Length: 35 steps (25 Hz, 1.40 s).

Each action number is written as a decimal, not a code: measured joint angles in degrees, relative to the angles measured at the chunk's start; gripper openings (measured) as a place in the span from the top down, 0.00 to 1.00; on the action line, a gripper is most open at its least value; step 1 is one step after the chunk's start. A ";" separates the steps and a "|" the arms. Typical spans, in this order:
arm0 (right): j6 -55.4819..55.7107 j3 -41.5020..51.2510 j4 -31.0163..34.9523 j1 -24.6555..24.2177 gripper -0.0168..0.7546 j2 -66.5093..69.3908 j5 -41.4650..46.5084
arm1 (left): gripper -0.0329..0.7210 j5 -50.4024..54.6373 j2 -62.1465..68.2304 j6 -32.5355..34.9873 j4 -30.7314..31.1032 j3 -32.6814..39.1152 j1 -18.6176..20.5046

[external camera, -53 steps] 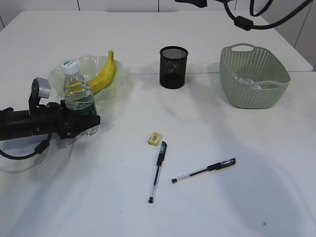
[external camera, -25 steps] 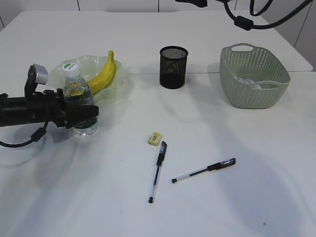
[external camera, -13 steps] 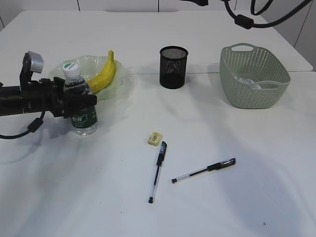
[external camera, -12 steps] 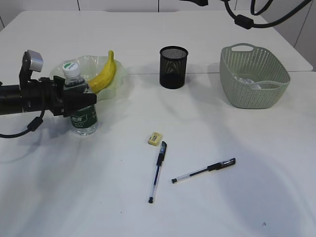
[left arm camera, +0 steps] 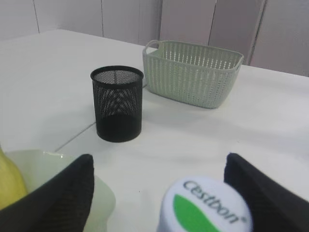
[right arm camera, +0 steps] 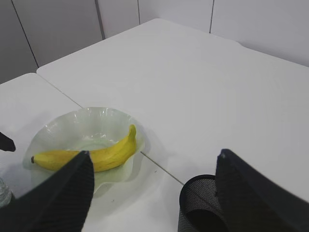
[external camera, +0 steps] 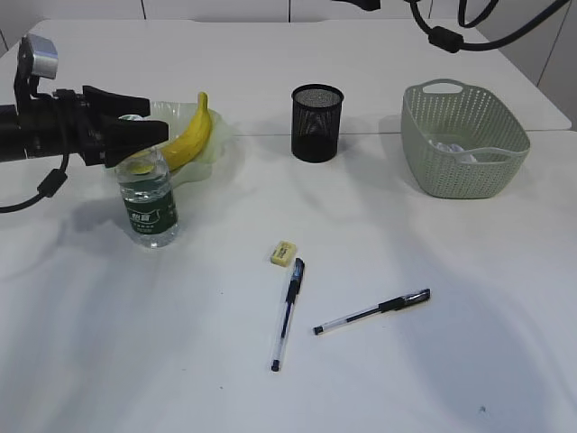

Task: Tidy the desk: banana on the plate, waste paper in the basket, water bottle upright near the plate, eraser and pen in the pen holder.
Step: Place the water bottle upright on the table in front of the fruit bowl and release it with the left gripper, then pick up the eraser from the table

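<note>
Both sets of jaws are wide apart and hold nothing. On the left, the left gripper (external camera: 149, 133) hangs just above the water bottle (external camera: 149, 206), which stands upright beside the plate (external camera: 216, 149). The banana (external camera: 189, 137) lies in that plate. Those two jobs look done. In the middle, the eraser (external camera: 283, 253) and two pens (external camera: 288, 312) lie on the desk (external camera: 451, 361), not yet in the pen holder (external camera: 316, 124). On the right, something pale, maybe paper, sits in the basket (external camera: 462, 142).

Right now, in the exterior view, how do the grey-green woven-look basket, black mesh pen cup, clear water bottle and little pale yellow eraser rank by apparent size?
1. Grey-green woven-look basket, plainly largest.
2. Clear water bottle.
3. Black mesh pen cup.
4. Pale yellow eraser, smallest.
</note>
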 joint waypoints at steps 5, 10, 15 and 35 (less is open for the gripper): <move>-0.08 0.00 0.00 0.00 0.22 0.00 -1.46 | 0.17 0.13 -2.59 -1.48 0.06 -0.32 0.00; -0.08 0.00 0.00 0.00 0.22 0.00 -3.50 | 0.17 0.13 -5.98 -2.40 0.21 -0.32 0.00; -0.08 0.00 0.00 0.00 0.22 0.00 -3.76 | 0.18 0.24 -10.48 -3.60 0.29 -0.32 0.00; -0.08 0.00 6.93 0.00 0.22 0.00 3.62 | 0.23 -9.21 -24.58 -7.93 0.49 -0.32 0.56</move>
